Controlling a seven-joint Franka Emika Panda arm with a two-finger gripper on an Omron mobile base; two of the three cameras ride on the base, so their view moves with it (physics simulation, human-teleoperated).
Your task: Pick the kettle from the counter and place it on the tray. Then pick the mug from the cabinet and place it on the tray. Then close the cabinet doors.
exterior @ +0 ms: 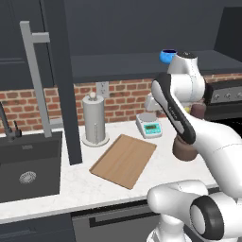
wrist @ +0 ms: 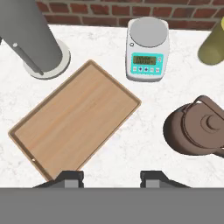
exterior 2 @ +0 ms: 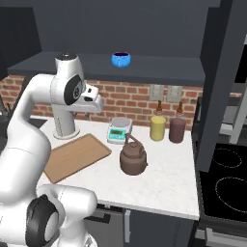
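The kettle [exterior 2: 133,157] sits on the counter [exterior 2: 169,176], to the right of the tray [exterior 2: 72,157] and apart from it; nothing is on the tray, so I judge that the first job is not done yet; the mug [exterior 2: 121,59] is up on the shelf of the cabinet [exterior 2: 144,72], and the cabinet doors [exterior: 61,80] stand open, so those two jobs are left too.

The gripper [wrist: 111,177] hangs high over the counter and looks down; its two fingers [wrist: 70,178] are spread wide with nothing between them; in the hand view the gap between them sits over the white counter between the tray's near right edge and the kettle, so I think the hand must go right and down to reach the kettle's thin top handle.

Around the kettle there is open counter on the near side and on the left; a small scale [wrist: 147,48] stands behind it, toward the brick wall [exterior 2: 130,99]; a yellow canister [exterior 2: 157,127] and a brown canister [exterior 2: 177,128] stand far and to the right, near the wall; the tall grey paper-towel holder [exterior: 95,119] stands just past the tray's far left corner, so the kettle should land nearer the middle of the board; the sink [exterior: 28,163] is left of the open door, and the stove [exterior 2: 224,181] is right of the counter's end.
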